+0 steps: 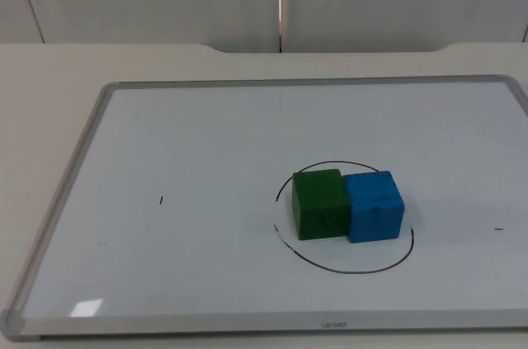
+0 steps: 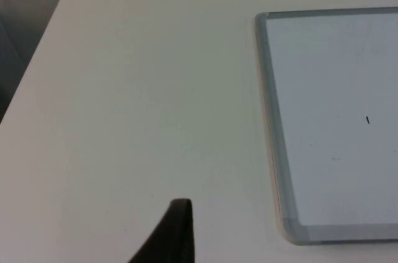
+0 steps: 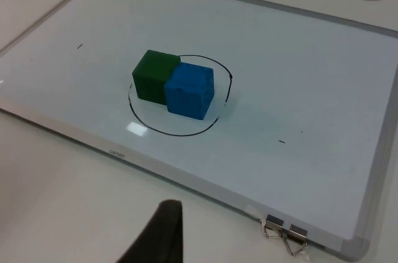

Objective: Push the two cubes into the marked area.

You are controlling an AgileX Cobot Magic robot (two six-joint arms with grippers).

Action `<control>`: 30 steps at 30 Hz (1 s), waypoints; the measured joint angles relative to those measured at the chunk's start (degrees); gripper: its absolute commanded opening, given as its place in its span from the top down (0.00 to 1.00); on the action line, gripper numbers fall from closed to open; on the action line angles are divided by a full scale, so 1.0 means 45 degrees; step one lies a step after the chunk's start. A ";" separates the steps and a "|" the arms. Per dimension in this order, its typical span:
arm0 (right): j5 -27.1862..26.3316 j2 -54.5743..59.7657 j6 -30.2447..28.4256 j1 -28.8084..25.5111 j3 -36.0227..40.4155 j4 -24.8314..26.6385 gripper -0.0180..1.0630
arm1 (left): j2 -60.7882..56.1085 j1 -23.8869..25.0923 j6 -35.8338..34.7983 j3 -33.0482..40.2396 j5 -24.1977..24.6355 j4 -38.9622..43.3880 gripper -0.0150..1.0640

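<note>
Green cube (image 1: 319, 203) and blue cube (image 1: 374, 205) are sitting touching inside the drawn circle (image 1: 346, 269) on the whiteboard (image 1: 206, 200). We are seeing both hands waiting off the board, the right nearer; their opening we cannot tell. Cubes lie toward 12 o'clock of the right hand (image 3: 163, 232).

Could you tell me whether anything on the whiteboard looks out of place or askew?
Nothing stands out. The green cube and blue cube sit upright, side by side and touching, inside the drawn circle on the whiteboard.
</note>
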 measured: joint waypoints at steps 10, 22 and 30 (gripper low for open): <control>0.0000 0.0000 0.0000 -0.1598 0.0000 0.0000 0.01 | 0.0000 0.0000 0.0000 0.0000 0.0000 0.0000 0.01; 0.0000 0.0000 0.0000 -0.4434 0.0000 0.0000 0.01 | 0.0000 0.0000 0.0000 0.0000 0.0000 0.0000 0.01; 0.0000 0.0000 0.0000 -0.5325 0.0000 0.0000 0.01 | 0.0000 0.0000 0.0000 0.0000 0.0000 0.0000 0.01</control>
